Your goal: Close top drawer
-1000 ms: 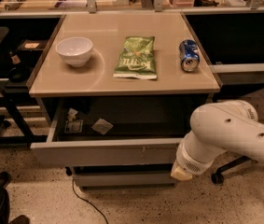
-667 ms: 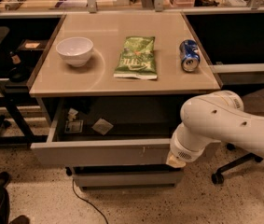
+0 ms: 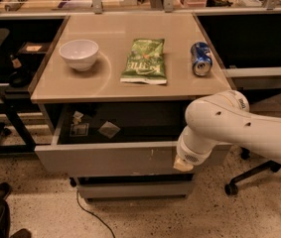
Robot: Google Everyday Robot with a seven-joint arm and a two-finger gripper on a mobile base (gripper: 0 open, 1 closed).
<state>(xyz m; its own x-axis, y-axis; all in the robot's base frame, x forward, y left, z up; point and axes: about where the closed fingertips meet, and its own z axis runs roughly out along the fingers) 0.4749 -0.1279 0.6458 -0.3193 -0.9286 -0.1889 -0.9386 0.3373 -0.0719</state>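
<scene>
The top drawer [image 3: 105, 157] is a wide grey metal drawer that stands pulled out under the beige table top [image 3: 105, 78]. Its plain front faces me, with small white scuffs right of centre. Paper scraps [image 3: 109, 129] lie on its dark floor. My white arm [image 3: 229, 125] comes in from the right. Its gripper end [image 3: 183, 163] sits against the right part of the drawer front, mostly hidden behind the wrist.
On the table top are a white bowl [image 3: 79, 53], a green chip bag [image 3: 145, 61] and a blue soda can [image 3: 200, 58] lying on its side. A shallower grey drawer front [image 3: 135, 188] sits below. A chair base [image 3: 239, 182] stands at right, a black cable [image 3: 88, 217] on the floor.
My arm has swung left and in toward the drawer front, with the gripper end now on its right part. The drawer stands a little less far out than before.
</scene>
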